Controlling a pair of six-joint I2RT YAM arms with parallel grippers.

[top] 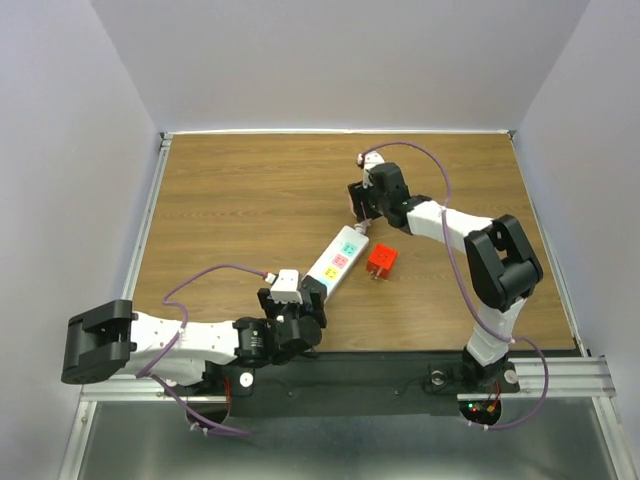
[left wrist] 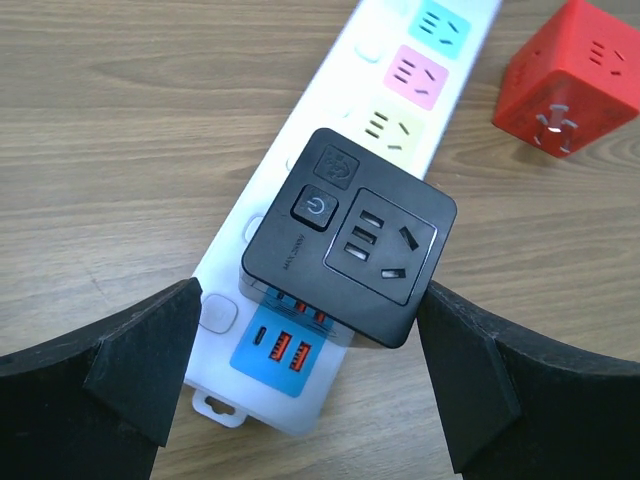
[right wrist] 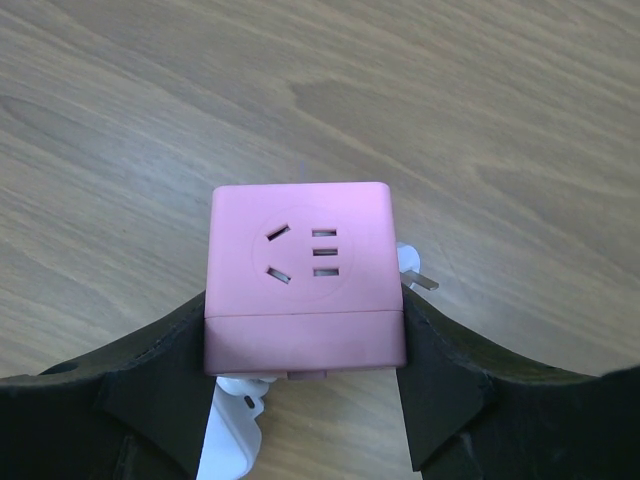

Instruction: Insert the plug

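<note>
The right fingers (right wrist: 440,380) clench a pink plug (right wrist: 300,280) at the power strip's (left wrist: 400,100) far end; the left fingers (left wrist: 140,360) sit released around its black adapter (left wrist: 350,245).

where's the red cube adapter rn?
Top view: the red cube adapter sits on the table right of centre, just right of the white power strip, not touching it.

Table (top: 250,190): brown wood grain. Strip (left wrist: 232,255) is white, with cyan, pink and yellow sockets, plus a blue panel with orange ports. Adapter (left wrist: 350,235) is matte black with faint grey markings. Red cube (left wrist: 570,75) is bright red; pink cube (right wrist: 300,275) is pastel pink. Fingers (left wrist: 130,370) are black, arms (top: 440,215) are white with black joints, and cables (top: 420,148) are purple.
</note>
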